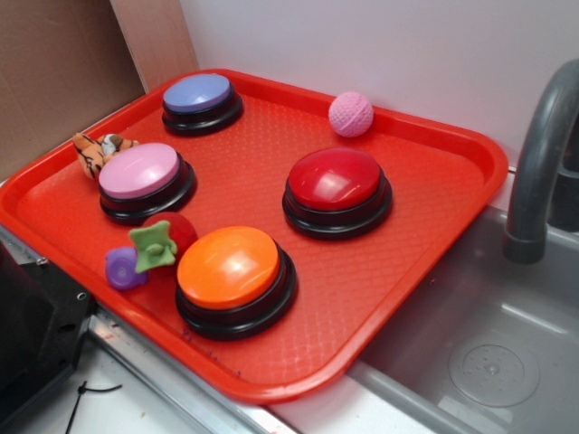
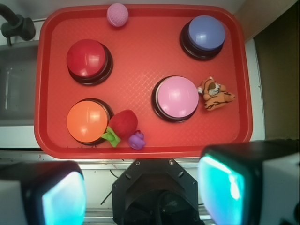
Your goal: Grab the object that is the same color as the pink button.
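Gripper (image 2: 140, 194) open above tray edge (image 2: 140, 151); pink ball (image 1: 350, 114) far rim.

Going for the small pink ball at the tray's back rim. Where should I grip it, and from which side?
Take the pink ball across its widest middle, coming straight down from above. It is round, so no angle is better by shape, but it sits against the red tray rim, so a side approach looks blocked. Set the tool fingers along the rim, not across it.

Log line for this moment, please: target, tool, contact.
target: pink ball at tray far edge, beside red button | reference: pink button | tool: open, above tray's near edge | contact: none
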`<action>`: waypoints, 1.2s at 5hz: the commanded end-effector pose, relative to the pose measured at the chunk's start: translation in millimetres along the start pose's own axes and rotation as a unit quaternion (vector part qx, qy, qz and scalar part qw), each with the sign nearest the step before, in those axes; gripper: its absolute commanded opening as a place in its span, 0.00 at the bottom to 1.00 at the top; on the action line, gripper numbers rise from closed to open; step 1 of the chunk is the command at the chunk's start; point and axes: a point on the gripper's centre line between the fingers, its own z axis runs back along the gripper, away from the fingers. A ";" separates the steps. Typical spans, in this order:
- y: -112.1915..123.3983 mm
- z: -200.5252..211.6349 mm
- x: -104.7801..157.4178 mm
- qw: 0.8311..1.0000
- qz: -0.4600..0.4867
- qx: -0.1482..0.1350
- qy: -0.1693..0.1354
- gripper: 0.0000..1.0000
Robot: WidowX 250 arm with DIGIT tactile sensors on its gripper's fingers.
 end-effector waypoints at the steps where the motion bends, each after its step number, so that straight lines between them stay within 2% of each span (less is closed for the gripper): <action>1: 0.0 0.0 0.0 1.000 0.000 0.000 0.000 1.00; 3: 2.7 -24.3 25.8 0.999 -0.035 0.011 -0.028 1.00; 4: 10.4 -46.9 44.9 0.999 -0.020 -0.006 -0.040 1.00; 5: 21.1 -81.9 84.3 0.995 -0.019 0.005 -0.099 1.00; 6: 20.2 -106.1 118.3 0.989 0.023 0.017 -0.147 1.00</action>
